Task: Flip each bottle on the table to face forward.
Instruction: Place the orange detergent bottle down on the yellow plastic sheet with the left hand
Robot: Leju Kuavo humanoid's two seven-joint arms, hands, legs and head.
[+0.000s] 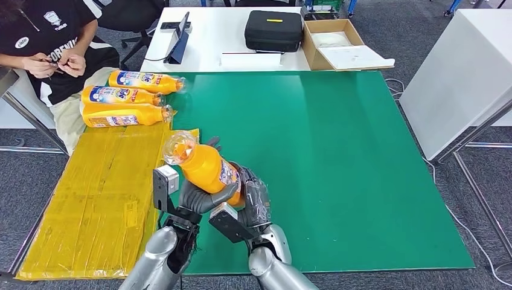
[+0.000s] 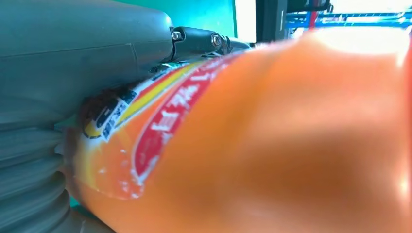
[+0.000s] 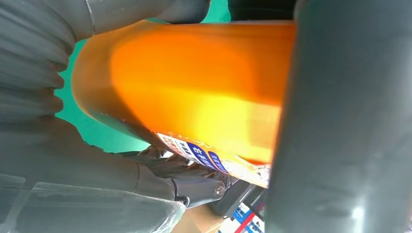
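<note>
An orange bottle [image 1: 205, 165] with a clear cap end is held tilted above the green table's near left part, cap pointing up and to the left. My left hand [image 1: 196, 196] grips it from below and my right hand [image 1: 250, 199] holds its lower end from the right. The bottle [image 2: 272, 145] sits blurred and orange with a red and yellow label against the left hand's cover [image 2: 73, 58]. It [image 3: 204, 87] is also close up in the right wrist view, pressed between grey fingers [image 3: 340, 121]. Three more orange bottles [image 1: 130, 98] lie at the far left.
A yellow taped sheet [image 1: 96, 199] covers the table's left strip beside the green mat [image 1: 338, 163]. A seated person [image 1: 51, 54] is at the far left. Behind are a white table with a black case [image 1: 273, 30], a cardboard box [image 1: 338, 43] and a tablet stand [image 1: 178, 39].
</note>
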